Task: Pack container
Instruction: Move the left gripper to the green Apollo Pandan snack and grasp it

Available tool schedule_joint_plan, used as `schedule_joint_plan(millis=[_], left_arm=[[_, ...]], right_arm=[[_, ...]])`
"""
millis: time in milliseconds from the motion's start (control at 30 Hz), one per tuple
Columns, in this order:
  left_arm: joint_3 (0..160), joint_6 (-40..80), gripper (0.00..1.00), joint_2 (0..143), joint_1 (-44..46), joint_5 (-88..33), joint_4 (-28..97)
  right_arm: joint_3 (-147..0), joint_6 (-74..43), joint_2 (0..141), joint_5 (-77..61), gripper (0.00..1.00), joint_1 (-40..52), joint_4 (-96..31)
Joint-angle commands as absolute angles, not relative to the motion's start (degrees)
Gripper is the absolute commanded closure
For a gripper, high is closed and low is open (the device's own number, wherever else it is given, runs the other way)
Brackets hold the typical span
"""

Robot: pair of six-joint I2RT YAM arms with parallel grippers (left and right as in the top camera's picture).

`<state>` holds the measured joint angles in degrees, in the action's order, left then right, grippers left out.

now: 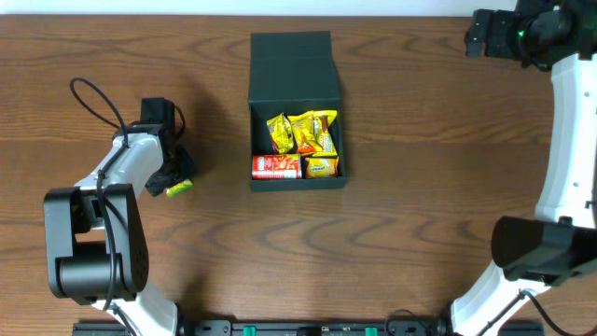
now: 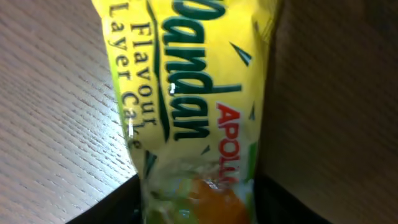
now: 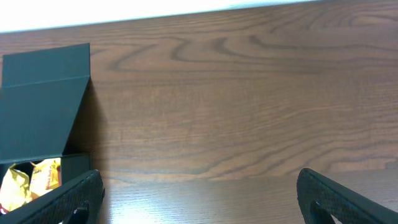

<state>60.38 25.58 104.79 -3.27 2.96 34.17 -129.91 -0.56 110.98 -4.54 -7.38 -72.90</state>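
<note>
The container [image 1: 297,180] is a dark box at the table's middle, its flap lid [image 1: 291,63] folded back. Inside lie yellow snack packets [image 1: 303,133] and a red chip can [image 1: 276,166]. To its left, my left gripper [image 1: 174,177] reaches down to the table, shut on a yellow-green Pandan cake packet [image 1: 180,188]. The left wrist view is filled by that packet [image 2: 186,93], with a dark finger pressed against each side of its lower end. My right gripper [image 1: 487,37] hangs open at the far right corner, nothing between its fingers [image 3: 62,199]. The container [image 3: 37,106] shows at the left of the right wrist view.
Bare wooden table [image 1: 420,140] lies between the container and the right arm, and in front of the box. The left arm's cable [image 1: 98,98] loops over the table behind the left gripper. The table's far edge runs just beyond the lid.
</note>
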Motion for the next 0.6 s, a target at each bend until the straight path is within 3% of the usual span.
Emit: schedule_joint_plan(millis=[0,200,300,367,433,567], left_arm=[[60.2,25.3,0.50,106.4,-3.4,3.5,34.6],[62.1,24.7,0.60,106.4,-3.4,3.5,36.1],[65.4,22.7,0.59,106.3,-3.4,3.5,38.5],[69.3,21.6,0.60,106.3,-3.4,3.5,41.3],[73.6,21.1,0.68,106.1,-3.3,3.4,44.2],[82.2,20.2,0.71,106.0,-2.9,3.4,48.8]], right_arm=[[-130.0,0.3,110.8,-5.0,0.01,-7.9,-72.9],[-130.0,0.3,110.8,-6.5,0.01,-7.9,-72.8],[-130.0,0.3,110.8,-7.1,0.01,-7.8,-72.6],[-130.0,0.3,110.9,-7.1,0.01,-7.9,-72.5],[-130.0,0.3,110.8,-7.1,0.01,-7.9,-72.4],[-130.0,0.3,110.9,-7.1,0.01,-7.9,-72.4]])
